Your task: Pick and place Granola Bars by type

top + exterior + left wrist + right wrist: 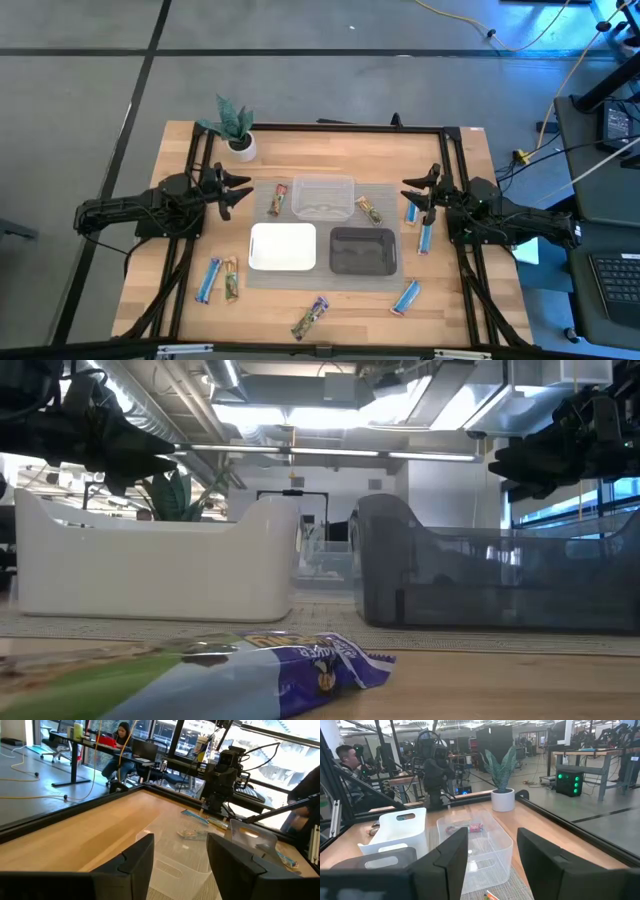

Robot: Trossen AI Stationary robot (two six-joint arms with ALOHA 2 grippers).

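Note:
Several wrapped granola bars lie flat on the table around three trays. Blue ones lie at the near left (208, 279), near right (406, 297) and right (426, 238) (411, 212). A brown one (231, 280) sits beside the near-left blue one. A green-purple one (310, 318) (250, 675) lies at the near edge. Two more (278, 199) (369, 210) flank the clear tray. My left gripper (238, 190) (180, 865) hovers open left of the trays. My right gripper (415, 192) (495, 865) hovers open to their right. Nothing is between either pair of fingers.
A clear tray (322, 185) stands at the far middle of a grey mat, a white tray (283, 262) near left, a dark tray (363, 268) near right. A potted plant (235, 128) stands at the far left corner. A black frame edges the table.

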